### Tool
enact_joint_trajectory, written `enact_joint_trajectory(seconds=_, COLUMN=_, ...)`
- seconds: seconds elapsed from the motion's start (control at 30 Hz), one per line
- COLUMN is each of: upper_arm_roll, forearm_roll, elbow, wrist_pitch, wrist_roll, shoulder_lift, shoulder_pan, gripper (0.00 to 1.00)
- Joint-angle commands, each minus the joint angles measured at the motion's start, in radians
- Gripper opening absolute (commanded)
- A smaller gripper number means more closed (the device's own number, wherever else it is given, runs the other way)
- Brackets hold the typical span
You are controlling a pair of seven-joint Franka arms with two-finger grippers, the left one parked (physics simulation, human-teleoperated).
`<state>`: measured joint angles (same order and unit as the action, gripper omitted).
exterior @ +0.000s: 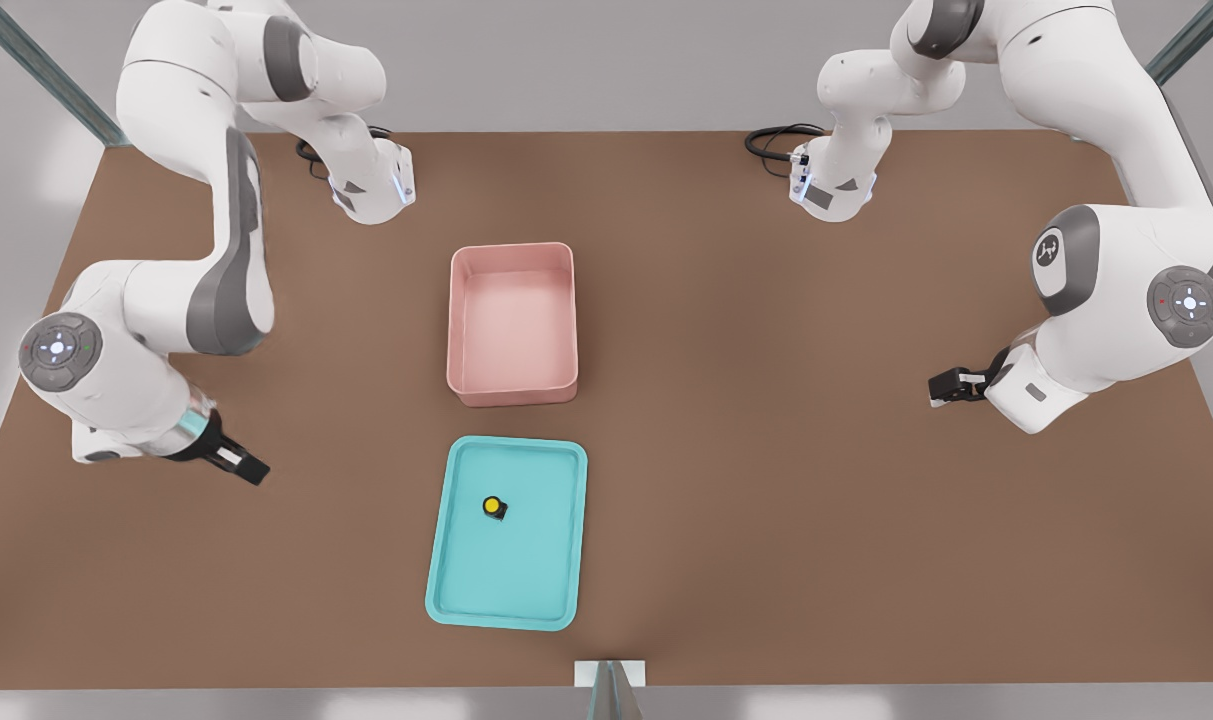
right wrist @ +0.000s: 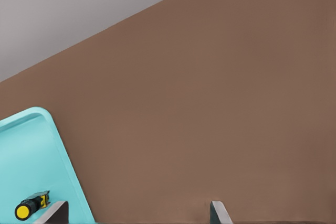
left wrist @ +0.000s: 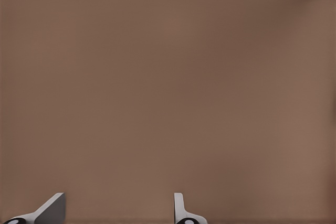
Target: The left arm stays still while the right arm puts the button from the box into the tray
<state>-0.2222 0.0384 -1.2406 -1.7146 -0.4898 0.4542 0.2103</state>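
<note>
Already the tiny push-button with its round yellow top and dark body (exterior: 493,508) lies inside the shallow teal-turquoise rectangular tray (exterior: 446,590), toward the tray's end nearest the pale pink rectangular plastic box (exterior: 512,392), and on its side as my wrist view shows it (right wrist: 31,206). The pink box looks empty; its floor shows nothing.

My jaws (exterior: 244,464), black and set on the arm with the silver-teal wrist band, hang above the brown counter (exterior: 816,500) at the front view's left, well apart from both tray and box. In my wrist view the two fingertips (right wrist: 218,212) stand wide apart with only bare counter between them, so the jaws are open and carry nothing. The tray's corner (right wrist: 47,129) sits just beside one fingertip in that view.

I judge the placing step done: the button is out of the box, resting in the tray, and I am clear of it. What remains, as I read it, is only to hold off or settle into a rest pose. Any such move calls for keeping my fingers away from the tray's rim so the button is not jostled.
</note>
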Motion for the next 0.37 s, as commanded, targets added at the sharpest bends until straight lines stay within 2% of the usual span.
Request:
enact_joint_trajectory(seconds=0.0, upper_arm_roll=0.044, forearm_roll=0.017, elbow=0.003, wrist_pitch=0.159, wrist_roll=0.536, shoulder_lift=0.003, shoulder_pan=-0.055, gripper=1.0)
enact_joint_trajectory(seconds=0.03, upper_arm_roll=0.153, forearm_roll=0.017, elbow=-0.013, wrist_pitch=0.158, wrist_roll=0.533, shoulder_lift=-0.002, shoulder_pan=-0.147, gripper=1.0)
enact_joint_trajectory(seconds=0.07, upper_arm_roll=0.169, forearm_roll=0.017, elbow=-0.161, wrist_pitch=0.095, wrist_roll=0.534, shoulder_lift=-0.08, shoulder_pan=-0.158, gripper=1.0)
enact_joint_trajectory(seconds=0.1, upper_arm_roll=0.167, forearm_roll=0.017, elbow=-0.477, wrist_pitch=-0.126, wrist_roll=0.556, shoulder_lift=-0.252, shoulder_pan=-0.164, gripper=1.0)
enact_joint_trajectory(seconds=0.33, upper_arm_roll=0.169, forearm_roll=0.015, elbow=-0.496, wrist_pitch=-0.143, wrist_roll=0.55, shoulder_lift=-0.259, shoulder_pan=-0.155, gripper=1.0)
